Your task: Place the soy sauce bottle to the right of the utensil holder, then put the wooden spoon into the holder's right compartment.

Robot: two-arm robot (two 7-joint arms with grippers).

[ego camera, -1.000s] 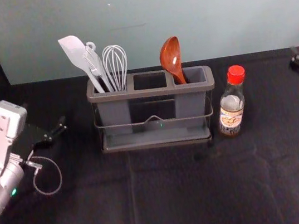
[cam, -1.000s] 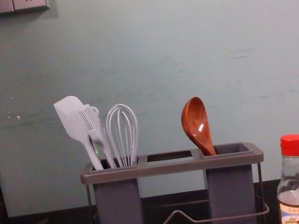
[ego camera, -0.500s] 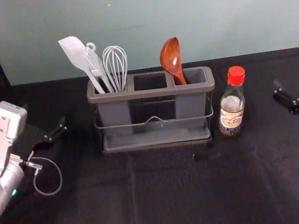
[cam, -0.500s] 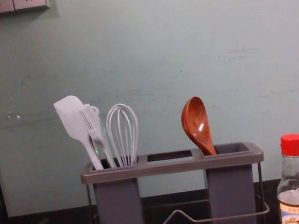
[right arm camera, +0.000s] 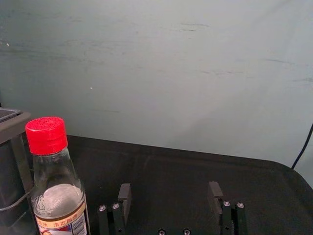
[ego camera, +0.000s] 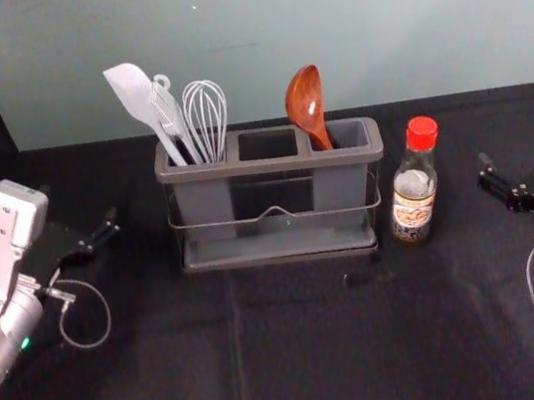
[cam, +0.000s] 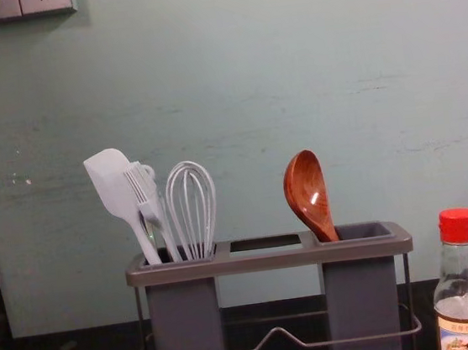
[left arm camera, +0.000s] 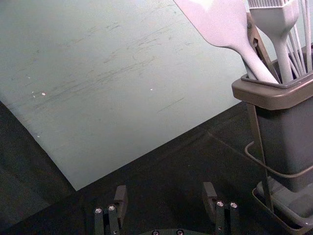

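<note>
In the head view the soy sauce bottle stands upright just right of the utensil holder, red cap on. The wooden spoon leans in the holder's right compartment, bowl up; the chest view also has the spoon there. My right gripper is over the table to the bottle's right, apart from it; in the right wrist view the right gripper is open with nothing between its fingers. My left gripper rests left of the holder, and the left wrist view has the left gripper open and empty.
A white spatula, a brush and a whisk stand in the holder's left compartment. The wall rises behind the black-covered table. A dark cable hangs against the wall at the right.
From the head view's right edge, my right gripper has come further in toward the bottle's side. The left arm, the bottle and the spoon have stayed put.
</note>
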